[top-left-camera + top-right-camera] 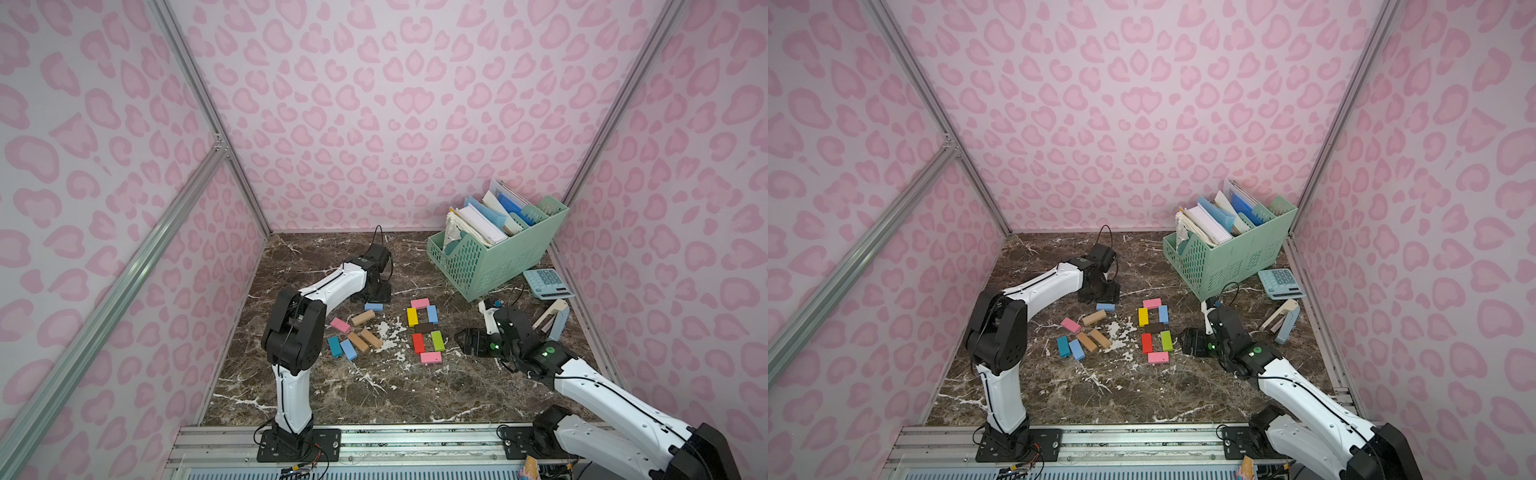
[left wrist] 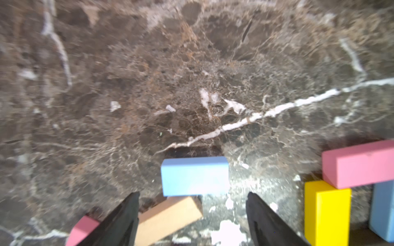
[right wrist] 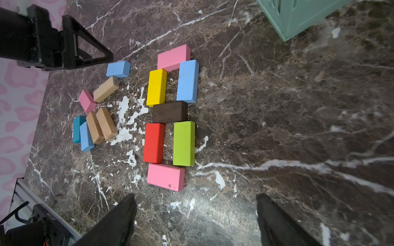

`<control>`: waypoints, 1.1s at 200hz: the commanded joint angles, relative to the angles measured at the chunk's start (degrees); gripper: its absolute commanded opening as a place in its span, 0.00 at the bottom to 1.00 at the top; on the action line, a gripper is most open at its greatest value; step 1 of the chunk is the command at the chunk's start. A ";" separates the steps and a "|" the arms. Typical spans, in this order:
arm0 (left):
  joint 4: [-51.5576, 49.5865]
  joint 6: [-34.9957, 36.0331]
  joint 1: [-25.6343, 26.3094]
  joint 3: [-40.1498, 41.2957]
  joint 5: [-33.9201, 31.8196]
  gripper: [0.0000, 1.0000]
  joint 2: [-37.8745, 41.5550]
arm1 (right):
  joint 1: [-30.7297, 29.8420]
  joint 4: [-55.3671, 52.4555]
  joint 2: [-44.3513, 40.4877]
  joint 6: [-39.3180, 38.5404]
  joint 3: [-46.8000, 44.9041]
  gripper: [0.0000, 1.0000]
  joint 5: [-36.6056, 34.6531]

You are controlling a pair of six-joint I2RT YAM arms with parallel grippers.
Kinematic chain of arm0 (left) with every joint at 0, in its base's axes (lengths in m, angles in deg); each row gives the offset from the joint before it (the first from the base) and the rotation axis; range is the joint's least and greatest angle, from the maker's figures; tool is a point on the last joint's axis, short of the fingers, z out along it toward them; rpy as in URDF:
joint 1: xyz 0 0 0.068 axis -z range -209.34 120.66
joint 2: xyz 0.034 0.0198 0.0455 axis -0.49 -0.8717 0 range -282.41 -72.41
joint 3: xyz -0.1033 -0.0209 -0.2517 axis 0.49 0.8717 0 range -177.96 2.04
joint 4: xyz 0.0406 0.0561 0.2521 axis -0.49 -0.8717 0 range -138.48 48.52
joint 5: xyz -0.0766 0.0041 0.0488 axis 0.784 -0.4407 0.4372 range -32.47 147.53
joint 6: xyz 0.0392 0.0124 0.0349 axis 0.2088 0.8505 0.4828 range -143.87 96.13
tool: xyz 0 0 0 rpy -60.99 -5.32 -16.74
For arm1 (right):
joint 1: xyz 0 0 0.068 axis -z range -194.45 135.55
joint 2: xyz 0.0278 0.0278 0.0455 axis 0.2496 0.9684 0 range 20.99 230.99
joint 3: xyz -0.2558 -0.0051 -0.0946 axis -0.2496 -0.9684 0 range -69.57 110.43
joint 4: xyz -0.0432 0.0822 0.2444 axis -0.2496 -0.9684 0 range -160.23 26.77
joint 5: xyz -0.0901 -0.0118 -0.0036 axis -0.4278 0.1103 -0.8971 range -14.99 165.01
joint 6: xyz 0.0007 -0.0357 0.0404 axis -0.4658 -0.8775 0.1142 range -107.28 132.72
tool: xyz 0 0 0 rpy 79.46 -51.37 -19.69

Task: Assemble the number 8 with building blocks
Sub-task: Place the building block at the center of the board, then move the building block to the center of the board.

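My right claw (image 3: 197, 200) is closest to me. It is wide open and holds nothing, I think because it has no job just now. It hangs over the dark surface (image 3: 298, 106), near the bottom end of the number 8 (image 1: 424, 328).

The number 8 lies flat in the middle. First comes a pink block (image 3: 165, 176) as the bottom bar. A red block (image 3: 153, 142) and a green block (image 3: 184, 143) lie side by side with a gap between, to make a hole. A brown block (image 3: 169, 112) is the middle bar. A yellow block (image 3: 157, 87) and a light blue block (image 3: 188, 81) make the next hole, and a far pink block (image 3: 173, 56) caps it, a bit crooked. All seven bars are there, so it looks done to me.

The spare blocks (image 3: 96, 125) lie in a loose bunch on my left side, apart from the 8, so they do not spoil it. Past them my left claw (image 2: 193, 198) is open and empty too, with one spare blue block (image 2: 194, 175) just beyond its tips. Farthest back are the green basket (image 1: 490, 257) and the calculator (image 1: 546, 282).
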 commanded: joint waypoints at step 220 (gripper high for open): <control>7.16 6.15 -2.36 11.88 13.44 0.84 2.40 | -0.05 0.14 -3.02 1.36 -1.17 0.90 0.28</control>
